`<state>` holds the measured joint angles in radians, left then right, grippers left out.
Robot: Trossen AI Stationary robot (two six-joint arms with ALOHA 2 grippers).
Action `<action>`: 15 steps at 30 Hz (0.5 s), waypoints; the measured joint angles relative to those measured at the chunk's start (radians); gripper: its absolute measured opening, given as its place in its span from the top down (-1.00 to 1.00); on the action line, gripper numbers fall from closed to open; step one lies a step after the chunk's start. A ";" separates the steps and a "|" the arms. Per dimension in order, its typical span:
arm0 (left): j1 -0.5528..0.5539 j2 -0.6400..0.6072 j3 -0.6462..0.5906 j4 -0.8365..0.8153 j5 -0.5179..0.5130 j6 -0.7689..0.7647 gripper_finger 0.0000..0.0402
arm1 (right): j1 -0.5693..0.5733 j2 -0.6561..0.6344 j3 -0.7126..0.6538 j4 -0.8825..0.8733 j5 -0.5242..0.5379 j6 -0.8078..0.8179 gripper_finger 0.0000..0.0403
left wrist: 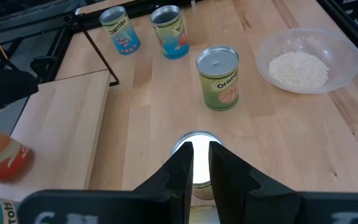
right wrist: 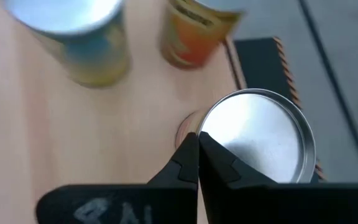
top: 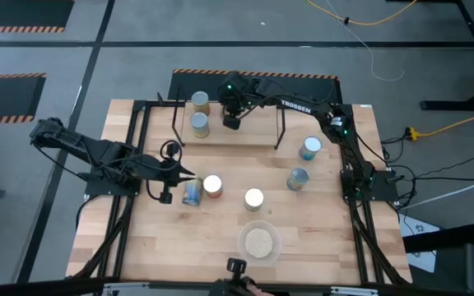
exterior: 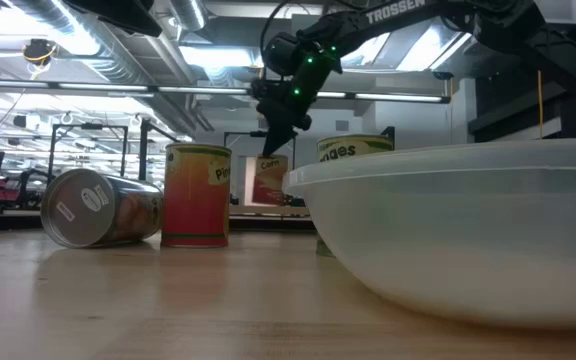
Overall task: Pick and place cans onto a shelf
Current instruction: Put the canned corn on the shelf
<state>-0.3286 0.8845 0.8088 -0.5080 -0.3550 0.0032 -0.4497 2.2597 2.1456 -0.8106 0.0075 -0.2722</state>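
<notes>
Right tool (top: 231, 122) upper centre, closed and empty over a can (right wrist: 258, 140) above the shelf (top: 253, 131); left tool (top: 169, 182) at left, slightly open, empty.

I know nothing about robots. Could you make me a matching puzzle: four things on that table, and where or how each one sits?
Things:
1 bowl of grains
2 can nearest the left gripper
3 green-labelled can
4 right gripper

Places or states:
A over the shelf
B lying on its side
C upright, mid-table
D by the table edge opposite the shelf

Pairs: 1-D, 2-B, 3-C, 4-A
</notes>
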 joint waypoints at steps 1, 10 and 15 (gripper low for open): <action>0.000 0.000 0.000 0.000 0.000 0.000 0.78 | -0.003 0.000 0.000 0.008 -0.030 0.000 0.99; 0.000 0.000 0.000 0.000 0.000 0.000 0.78 | -0.026 0.000 0.000 0.070 -0.090 -0.019 0.99; 0.000 0.000 0.000 0.000 0.000 0.000 0.78 | -0.040 0.000 0.000 0.069 -0.090 -0.020 0.98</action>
<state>-0.3288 0.8845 0.8089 -0.5079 -0.3550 0.0036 -0.4901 2.2593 2.1458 -0.7418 -0.0822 -0.2926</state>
